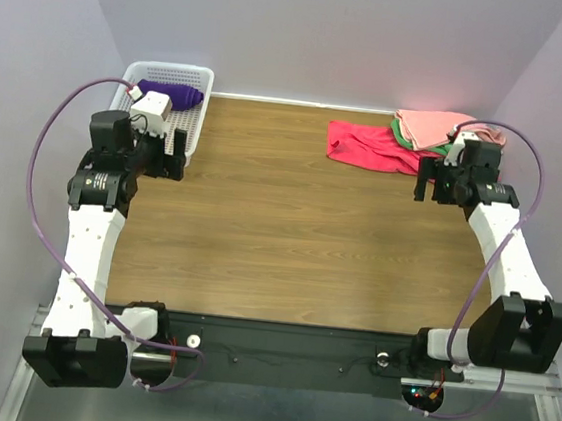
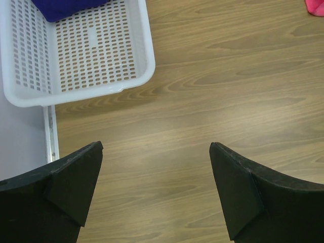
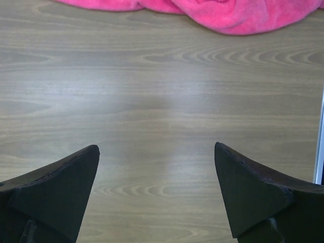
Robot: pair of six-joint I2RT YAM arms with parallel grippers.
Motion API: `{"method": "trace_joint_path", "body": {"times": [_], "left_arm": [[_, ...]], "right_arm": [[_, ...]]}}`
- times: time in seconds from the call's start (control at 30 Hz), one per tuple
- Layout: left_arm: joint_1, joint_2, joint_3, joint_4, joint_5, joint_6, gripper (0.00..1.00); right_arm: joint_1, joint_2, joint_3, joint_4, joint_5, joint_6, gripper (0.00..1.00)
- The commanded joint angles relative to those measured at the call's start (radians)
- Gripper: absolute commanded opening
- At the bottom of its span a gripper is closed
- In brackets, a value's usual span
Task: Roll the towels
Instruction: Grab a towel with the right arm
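Left tool (image 2: 156,148): wide open, its two dark fingers well apart and holding nothing; it hangs over bare wood just beside the near end of the basket.
Right tool (image 3: 157,147): wide open as well, with nothing between its fingers; it points at the wood just in front of the crimson cloth without touching it.
Purple towel (image 1: 171,92): lies inside the white mesh basket (image 2: 147,50), at its far end, as a compact oblong lump.
Crimson towel (image 1: 368,145): spread loose and rumpled on the tabletop (image 1: 290,222) at the far right, near the back wall.
Salmon-pink towel (image 1: 433,126): lies crumpled on top of the pile in the far right corner, partly behind the right arm's wrist.
Green towel (image 1: 399,131): only a narrow strip shows, tucked under the salmon-pink one and against the crimson one.
Basket position: far left corner of the tabletop, long side running front to back, its near half bare.
Middle of the tabletop: plain wood grain between the two arms.
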Motion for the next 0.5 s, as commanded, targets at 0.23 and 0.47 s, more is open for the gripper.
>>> {"method": "trace_joint_path", "body": {"times": [0.23, 0.47], "left_arm": [[-0.003, 0.057, 0.134, 0.072, 0.046, -0.037, 0.99], [-0.001, 0.088, 0.12, 0.087, 0.039, -0.077, 0.99]], "right_arm": [[-0.004, 0.411, 0.367, 0.071, 0.041, -0.025, 1.0], [-0.004, 0.77, 0.777, 0.073, 0.084, -0.019, 0.95]]}}
